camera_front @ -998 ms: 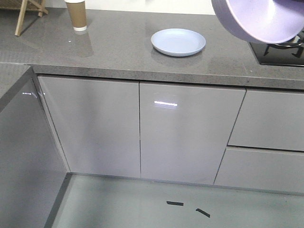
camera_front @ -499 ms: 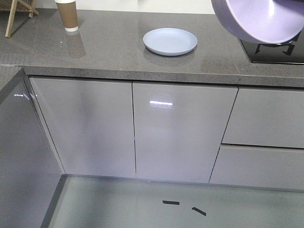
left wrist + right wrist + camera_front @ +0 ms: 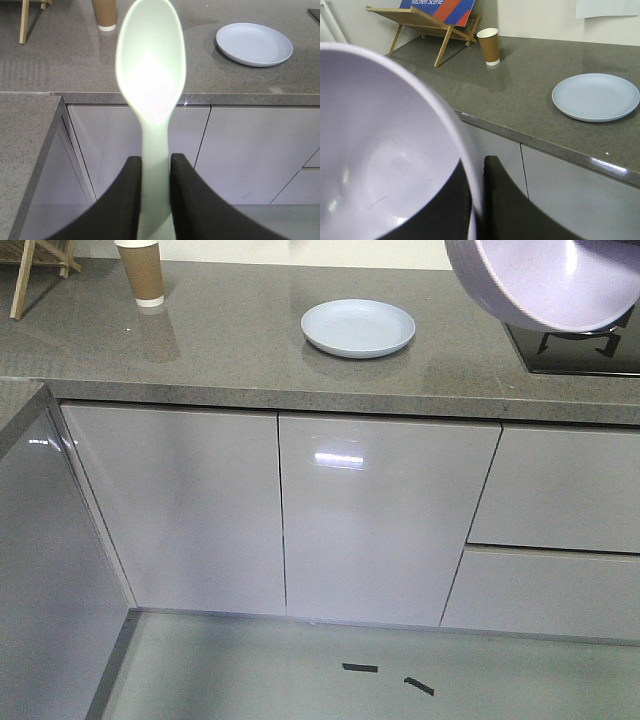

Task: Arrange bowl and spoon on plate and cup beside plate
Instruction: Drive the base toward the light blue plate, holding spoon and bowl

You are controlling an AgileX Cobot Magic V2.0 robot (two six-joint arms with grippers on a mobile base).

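My left gripper [image 3: 152, 165] is shut on the handle of the mint-green spoon [image 3: 151, 70], which points up and away, in the air short of the counter. My right gripper [image 3: 479, 177] is shut on the rim of the lavender bowl [image 3: 375, 160], one finger inside and one outside; the bowl [image 3: 550, 280] hangs tilted at the top right of the front view. The pale blue plate [image 3: 358, 327] lies on the grey counter, also seen as the plate [image 3: 254, 44] and the plate [image 3: 595, 96]. The brown paper cup [image 3: 142, 273] stands upright far left of the plate.
A wooden stand [image 3: 430, 20] with a sign sits at the counter's back left. A black gas hob [image 3: 575, 348] lies at the right. The counter edge [image 3: 300, 400] runs above glossy grey cabinet doors [image 3: 385, 520]. A side counter [image 3: 25, 145] juts forward on the left.
The front view has shifted: counter, plate and cup slid left in the frame a second ago, then held still. The bowl stays in the same place in view.
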